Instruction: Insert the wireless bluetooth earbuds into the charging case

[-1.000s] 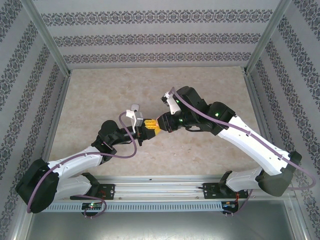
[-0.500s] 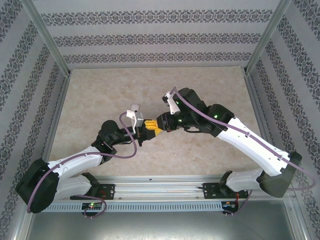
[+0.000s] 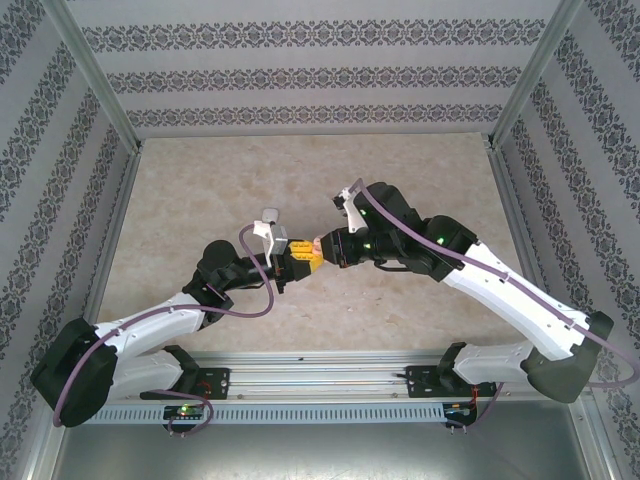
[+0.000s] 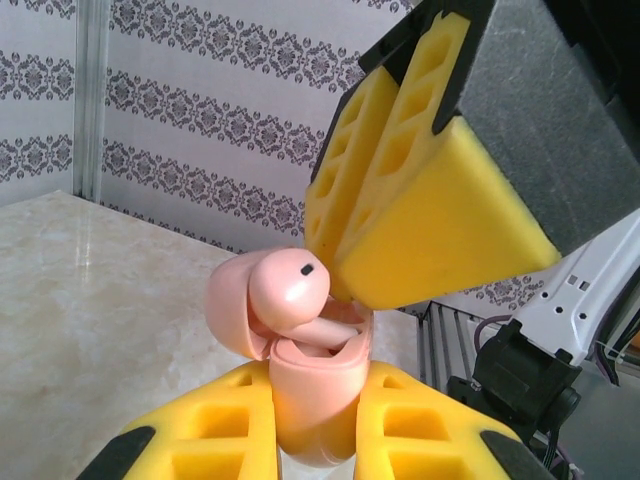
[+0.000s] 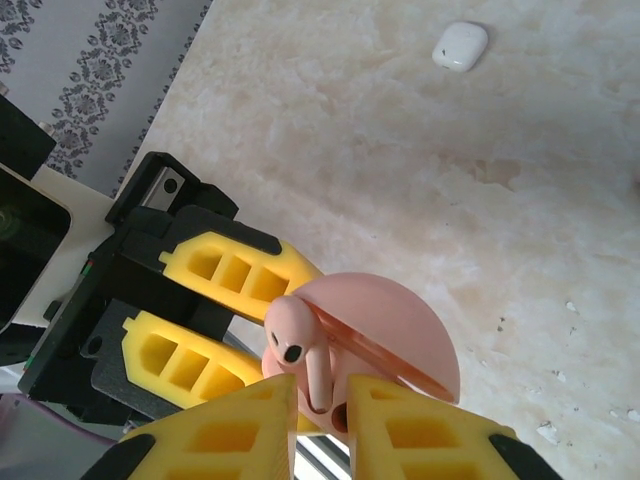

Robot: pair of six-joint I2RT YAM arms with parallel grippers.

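The top external camera looks down from high above and behind the arm bases, taking in the whole bench (image 3: 200,190); the charging case (image 3: 317,244) is tiny near mid-frame. The left wrist camera sits right behind the case, looking nearly level past it toward the patterned wall (image 4: 200,100). The right wrist camera sits right above the case, looking steeply down past it onto the bench. All 3 views share the case; the 2 wrist views also share the earbud (image 4: 290,290) at it, the left gripper (image 4: 316,400) and the right gripper (image 5: 320,395).
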